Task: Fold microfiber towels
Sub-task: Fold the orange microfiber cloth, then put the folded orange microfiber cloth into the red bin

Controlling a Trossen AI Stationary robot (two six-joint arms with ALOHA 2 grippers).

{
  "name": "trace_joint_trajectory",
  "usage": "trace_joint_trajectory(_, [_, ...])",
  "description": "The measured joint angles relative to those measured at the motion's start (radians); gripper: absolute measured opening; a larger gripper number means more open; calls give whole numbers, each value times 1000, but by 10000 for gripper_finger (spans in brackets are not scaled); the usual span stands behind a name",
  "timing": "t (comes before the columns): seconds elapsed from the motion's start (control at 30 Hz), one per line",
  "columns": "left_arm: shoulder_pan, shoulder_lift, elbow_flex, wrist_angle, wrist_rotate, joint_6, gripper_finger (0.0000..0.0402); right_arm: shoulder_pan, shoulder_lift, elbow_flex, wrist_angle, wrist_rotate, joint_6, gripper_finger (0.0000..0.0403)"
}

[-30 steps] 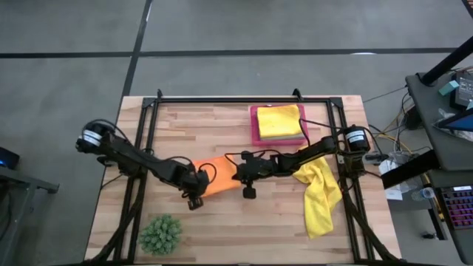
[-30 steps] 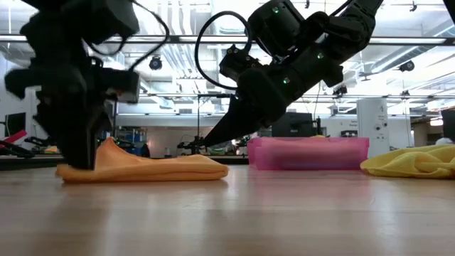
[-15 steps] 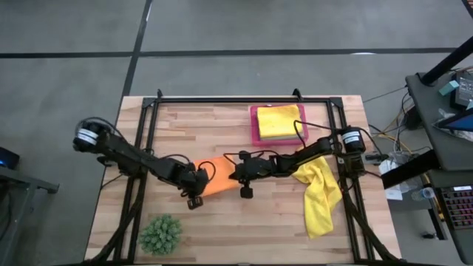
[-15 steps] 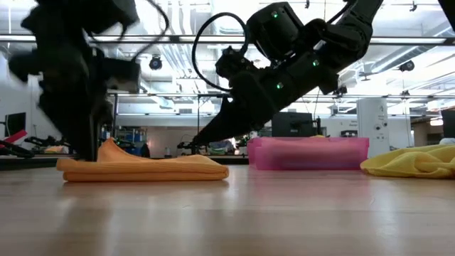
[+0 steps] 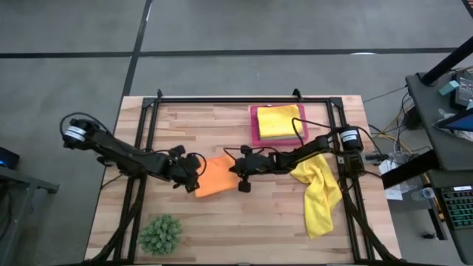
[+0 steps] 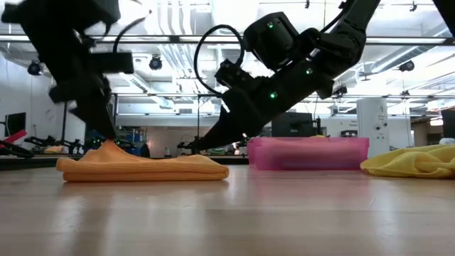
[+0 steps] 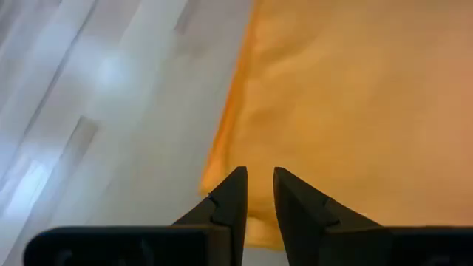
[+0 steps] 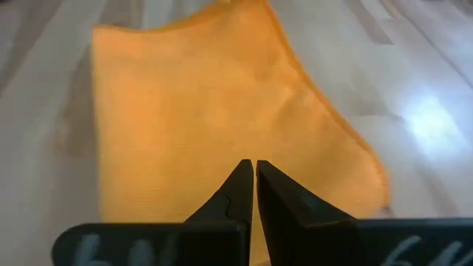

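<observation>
The orange towel point(image 5: 214, 177) lies folded flat at the table's middle, with a small peak at its left end point(image 6: 108, 148). It also shows in the left wrist view point(image 7: 355, 96) and the right wrist view point(image 8: 199, 111). My left gripper point(image 5: 194, 173) stands just above that left end point(image 6: 106, 136), its fingers a narrow gap apart point(image 7: 259, 174). My right gripper point(image 5: 236, 173) is shut point(image 8: 251, 164). It slants down over the towel's right edge, its tips a little above the cloth point(image 6: 190, 146). My left gripper's fingertips point(image 6: 108, 139) come from above at the towel's raised left end. Whether they touch it, I cannot tell. My right gripper touches nothing that I can see.
A pink tray point(image 5: 255, 125) at the back right holds a folded yellow towel point(image 5: 279, 120) with a green edge under it. A crumpled yellow towel point(image 5: 319, 193) lies at the right under my right arm. A spiky green plant ball point(image 5: 160, 234) sits at the near left.
My left gripper has risen off the orange towel's left end and drawn back toward the table's left and far side. My right gripper has shifted a little toward the far side. The towel has stayed flat in place.
</observation>
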State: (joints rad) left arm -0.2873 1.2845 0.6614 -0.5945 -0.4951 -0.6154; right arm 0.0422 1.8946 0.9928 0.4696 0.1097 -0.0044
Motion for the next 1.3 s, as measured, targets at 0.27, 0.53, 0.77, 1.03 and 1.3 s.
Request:
trace_joint_trajectory(0.27, [28, 90, -44, 21, -12, -7, 53, -36, 0, 0, -4, -2, 3, 13])
trace_joint_trajectory(0.53, [28, 138, -36, 12, -8, -7, 53, -43, 33, 1, -6, -3, 8, 13])
trace_joint_trajectory(0.77, [28, 82, 46, -52, 35, -8, 53, -43, -8, 1, -23, -4, 30, 13])
trace_joint_trajectory(1.03, [31, -53, 56, -103, 284, -291, 59, -46, -79, 1, -133, -73, 229, 13])
trace_joint_trajectory(1.3, [25, -199, 49, -249, 308, -530, 113, -47, -122, 1, -206, -93, 408, 13])
